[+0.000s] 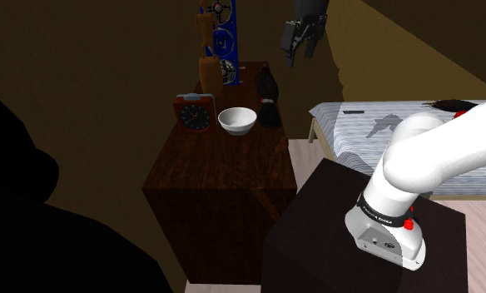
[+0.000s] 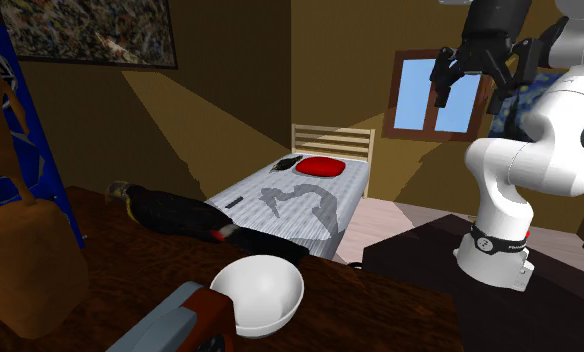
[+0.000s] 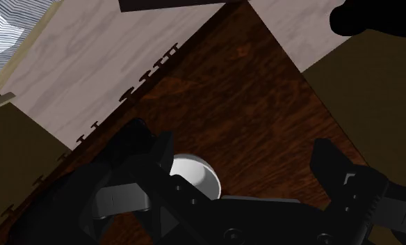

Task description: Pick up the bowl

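The gripper point(image 1: 300, 50) hangs high, fingers spread wide and holding nothing, presumably ready to come down; the white bowl point(image 1: 237, 121) sits well below it on the dark wooden cabinet point(image 1: 216, 187), upright, so its rim offers a grip

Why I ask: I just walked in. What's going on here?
The arm's black gripper hangs open and empty, high above a dark wooden cabinet. The white bowl sits untouched on the cabinet's top, beside a clock, with a black bird figure close by. Nothing is grasped yet.
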Robot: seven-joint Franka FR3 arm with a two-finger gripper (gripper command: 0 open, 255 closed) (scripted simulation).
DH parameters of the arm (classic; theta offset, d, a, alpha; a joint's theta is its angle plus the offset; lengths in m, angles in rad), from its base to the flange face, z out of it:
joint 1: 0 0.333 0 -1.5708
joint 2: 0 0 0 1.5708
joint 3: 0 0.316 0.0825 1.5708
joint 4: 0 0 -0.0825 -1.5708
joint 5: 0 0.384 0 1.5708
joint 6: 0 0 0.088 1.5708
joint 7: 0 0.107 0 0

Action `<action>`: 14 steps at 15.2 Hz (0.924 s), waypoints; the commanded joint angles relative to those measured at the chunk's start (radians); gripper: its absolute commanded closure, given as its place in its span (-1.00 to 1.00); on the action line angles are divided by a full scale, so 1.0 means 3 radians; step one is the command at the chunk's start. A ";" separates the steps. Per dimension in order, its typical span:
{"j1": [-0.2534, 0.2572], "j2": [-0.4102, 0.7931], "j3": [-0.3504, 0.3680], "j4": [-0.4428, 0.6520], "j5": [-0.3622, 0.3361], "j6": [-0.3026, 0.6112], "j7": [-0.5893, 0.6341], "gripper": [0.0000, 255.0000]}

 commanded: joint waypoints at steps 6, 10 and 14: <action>-0.0016 0.0443 -0.0003 -0.0085 -0.0052 0.0495 -0.0026 -1.00; -0.0031 0.0853 -0.0003 -0.0071 -0.0099 0.0865 -0.0038 -1.00; -0.0049 0.1300 -0.0002 0.0014 -0.0151 0.1200 -0.0042 -1.00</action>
